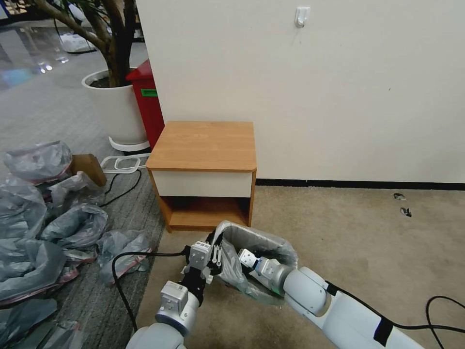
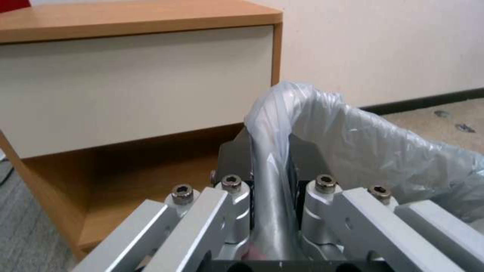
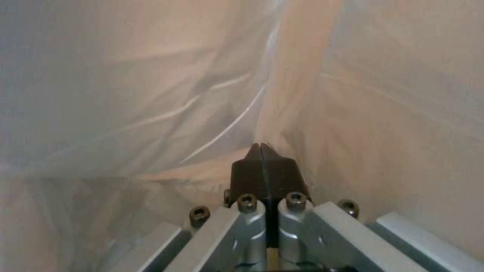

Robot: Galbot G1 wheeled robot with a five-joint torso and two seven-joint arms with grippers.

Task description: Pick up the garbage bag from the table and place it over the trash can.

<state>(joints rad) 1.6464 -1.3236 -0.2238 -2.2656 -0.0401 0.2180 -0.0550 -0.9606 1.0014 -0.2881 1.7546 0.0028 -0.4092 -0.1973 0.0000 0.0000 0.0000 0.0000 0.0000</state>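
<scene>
The garbage bag (image 1: 261,240), thin translucent grey film, is draped over the far rim of the trash can (image 1: 275,291), which stands on the carpet just in front of the table (image 1: 203,145). The film hides most of the can. My left gripper (image 1: 213,253) is at the can's left corner, shut on the can's rim with the bag's film over it. My right gripper (image 1: 244,257) reaches in from the near side. In the right wrist view its black pads (image 3: 252,166) are pressed together, and folds of bag film (image 3: 151,94) run out from their tips.
Several bulkier grey plastic bags (image 1: 72,228) lie heaped on the floor at the left. A red bin (image 1: 147,102) and a white planter (image 1: 114,106) stand behind the table's left side. A black cable (image 1: 121,286) loops beside my left arm. Open carpet (image 1: 368,242) lies to the right.
</scene>
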